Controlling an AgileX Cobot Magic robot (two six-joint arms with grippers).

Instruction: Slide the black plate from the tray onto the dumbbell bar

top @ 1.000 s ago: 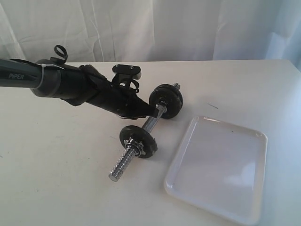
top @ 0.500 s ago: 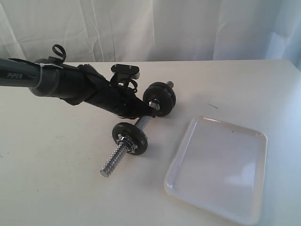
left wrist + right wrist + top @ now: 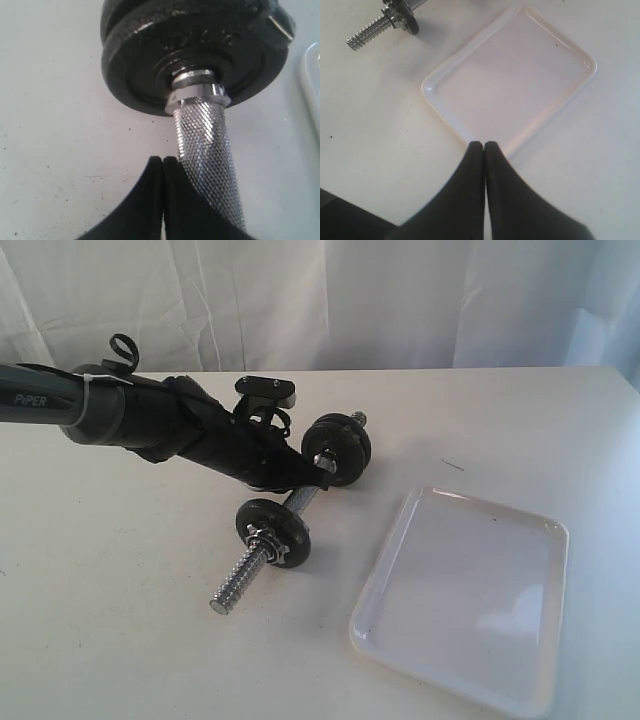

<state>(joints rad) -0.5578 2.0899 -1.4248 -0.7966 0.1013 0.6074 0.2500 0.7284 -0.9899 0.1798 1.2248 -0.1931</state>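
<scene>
The dumbbell bar (image 3: 300, 502) lies slanted on the table with a black disc and silver nut (image 3: 274, 531) near its bare threaded end (image 3: 232, 588). Its far end carries what looks like two stacked black discs (image 3: 337, 445) (image 3: 190, 45); I cannot tell whether one is the black plate. The white tray (image 3: 470, 590) (image 3: 510, 80) holds nothing. My left gripper (image 3: 322, 478) (image 3: 163, 159) is shut, its tips against the side of the knurled bar (image 3: 202, 135). My right gripper (image 3: 484, 143) is shut over the tray's rim and does not show in the exterior view.
White curtains hang behind the table's far edge. The threaded bar end (image 3: 367, 34) lies just off one tray corner. A dark table edge (image 3: 340, 215) shows in the right wrist view.
The dumbbell has slid to the left, away from the tray, while my left gripper stays in place, shut beside the bar. The tray has not moved.
</scene>
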